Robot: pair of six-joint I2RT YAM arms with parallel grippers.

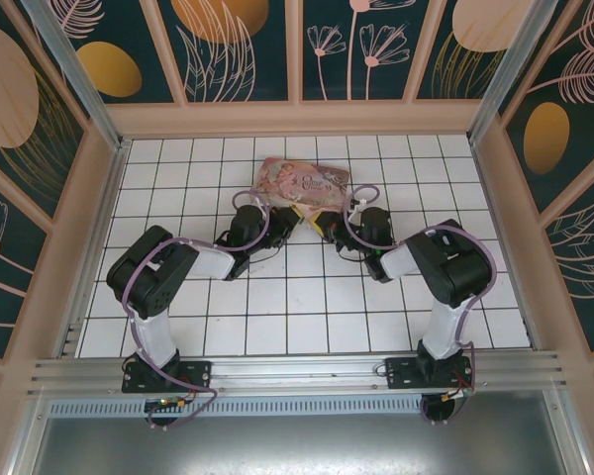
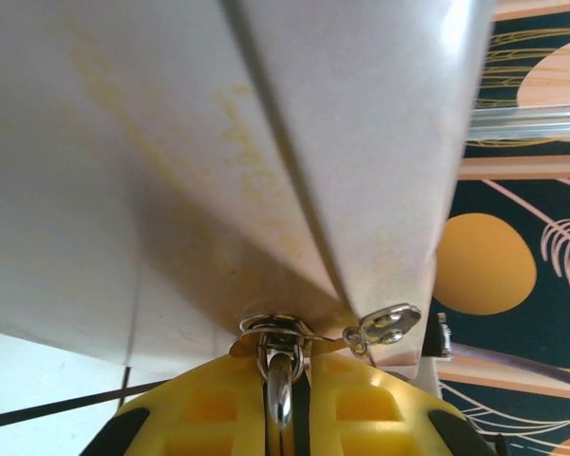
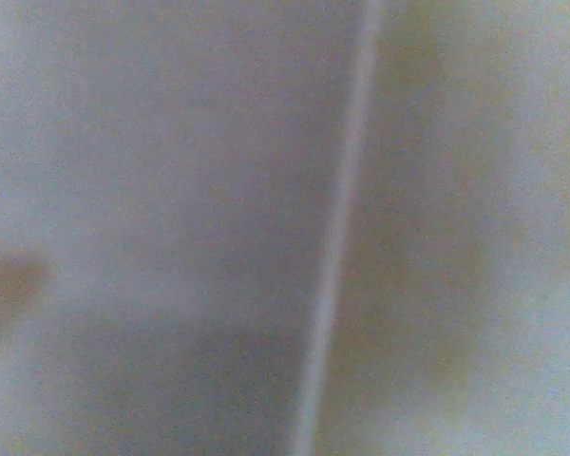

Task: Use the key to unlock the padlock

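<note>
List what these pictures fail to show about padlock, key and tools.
- Top view: thin coppery key, too small or hidden where the left tool and right tool meet by the pink illustrated tin box.
- Right wrist view: blur hides the right tool's jaws.
- Left wrist view: bottom edge cuts off the small silver metal piece between the yellow fingers; padlock or not, unclear.

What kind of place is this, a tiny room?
Probably a staged robot test booth: white tiled tabletop, leaf-patterned wall panels, and two arms bolted to a metal rail.
</note>
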